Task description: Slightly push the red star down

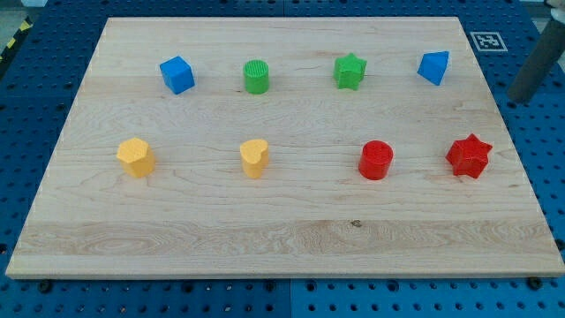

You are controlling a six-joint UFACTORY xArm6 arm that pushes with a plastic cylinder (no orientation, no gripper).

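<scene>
Wooden board point(282, 238) on blue perforated table point(265, 300).

Lower row, view's left to right: yellow hexagonal block point(135, 157); yellow heart block point(254, 157); red cylinder point(376, 160); red star point(468, 155), near the board's right edge.

Upper row: blue cube point(177, 74); green cylinder point(256, 77); green star point(350, 71); blue block point(433, 67), possibly a pentagon.

Fiducial marker point(487, 40) off the board's top right corner.

My tip point(523, 99): a plain rod with no jaws, off the board, at about 1 o'clock from the red star, apart from it.
</scene>
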